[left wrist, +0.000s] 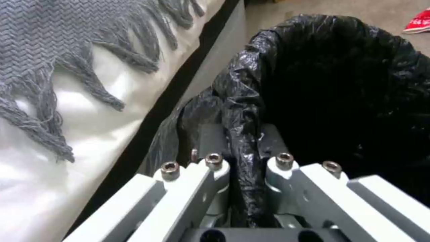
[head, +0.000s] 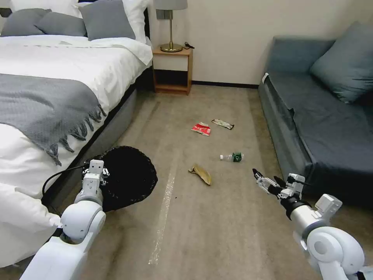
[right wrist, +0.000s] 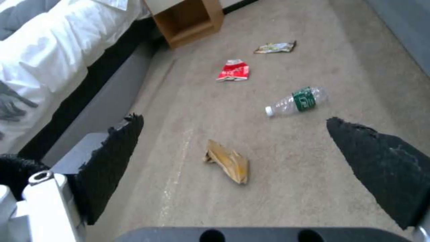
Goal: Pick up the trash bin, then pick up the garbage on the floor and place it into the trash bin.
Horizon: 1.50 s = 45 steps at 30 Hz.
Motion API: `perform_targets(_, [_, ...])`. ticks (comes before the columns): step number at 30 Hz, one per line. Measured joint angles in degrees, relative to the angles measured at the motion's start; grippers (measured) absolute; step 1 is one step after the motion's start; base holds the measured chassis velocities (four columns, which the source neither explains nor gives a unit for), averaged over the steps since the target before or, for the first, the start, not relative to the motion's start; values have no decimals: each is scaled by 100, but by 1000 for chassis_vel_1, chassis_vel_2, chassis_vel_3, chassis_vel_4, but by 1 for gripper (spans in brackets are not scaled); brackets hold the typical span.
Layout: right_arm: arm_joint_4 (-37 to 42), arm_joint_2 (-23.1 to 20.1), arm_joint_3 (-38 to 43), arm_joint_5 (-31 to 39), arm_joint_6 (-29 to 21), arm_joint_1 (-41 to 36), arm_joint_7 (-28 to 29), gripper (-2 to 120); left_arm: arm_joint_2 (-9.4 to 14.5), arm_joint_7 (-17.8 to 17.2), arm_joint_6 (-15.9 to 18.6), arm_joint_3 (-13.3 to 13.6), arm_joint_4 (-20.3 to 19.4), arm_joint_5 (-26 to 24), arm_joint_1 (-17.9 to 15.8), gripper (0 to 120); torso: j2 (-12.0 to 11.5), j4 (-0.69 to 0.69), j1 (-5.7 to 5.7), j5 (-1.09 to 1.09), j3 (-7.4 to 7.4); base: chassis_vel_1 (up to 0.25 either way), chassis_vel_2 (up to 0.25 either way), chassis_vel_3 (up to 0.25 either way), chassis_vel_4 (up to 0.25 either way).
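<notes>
Right gripper (right wrist: 233,148) (fingers spread) above tan wrapper (right wrist: 228,161).

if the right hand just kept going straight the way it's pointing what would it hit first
Probably the tan paper wrapper. The right hand, open, angles forward and down at the carpet, and the wrapper sits between its fingers in the right wrist view. Depth is unclear, so it may meet bare carpet just short of it.

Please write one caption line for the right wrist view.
Open right pincer above carpet, facing paper wrapper.
</notes>
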Motion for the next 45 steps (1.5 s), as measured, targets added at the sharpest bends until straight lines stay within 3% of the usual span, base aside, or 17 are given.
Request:
perform_targets(22, [-46, 21, 31, -42, 57, -23, -35, 100, -87, 21, -133, -9, -27, 95, 168, 4, 0, 0, 0, 0, 0, -27, 23, 29, -25])
perform_targets(45, [-233, 20, 22, -94, 97, 41, -121, 100, -149, 71, -215, 43, 109, 185, 90, 4, 0, 0, 0, 0, 0, -36, 40, 34, -33])
